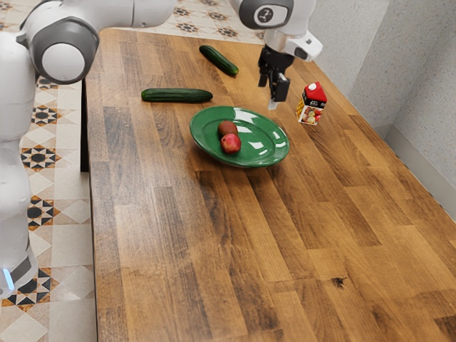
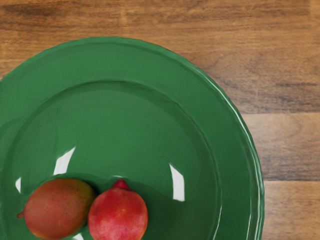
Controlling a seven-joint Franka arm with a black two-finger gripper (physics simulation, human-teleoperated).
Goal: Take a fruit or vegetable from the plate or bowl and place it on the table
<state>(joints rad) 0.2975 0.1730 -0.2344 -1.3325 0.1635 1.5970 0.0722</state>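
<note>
High over the far rim of the green plate, my black gripper [image 1: 272, 88] hangs open, holding nothing. The green plate [image 1: 267, 146] rests on the table with two fruits touching side by side: a brownish-red mango [image 1: 227, 128] and a red pomegranate [image 1: 231, 144]. Seen from my hand, the plate [image 2: 115, 62] lies below, with the mango [image 2: 57, 210] and the pomegranate [image 2: 119, 215] near the picture's lower edge, the pomegranate partly cut off.
Two cucumbers lie on the wooden table [image 1: 178, 249], one [image 1: 177, 95] beside the plate and another [image 1: 219, 60] farther back. A small red-topped carton [image 1: 311, 105] stands just past the plate, towards the exterior view's right.
</note>
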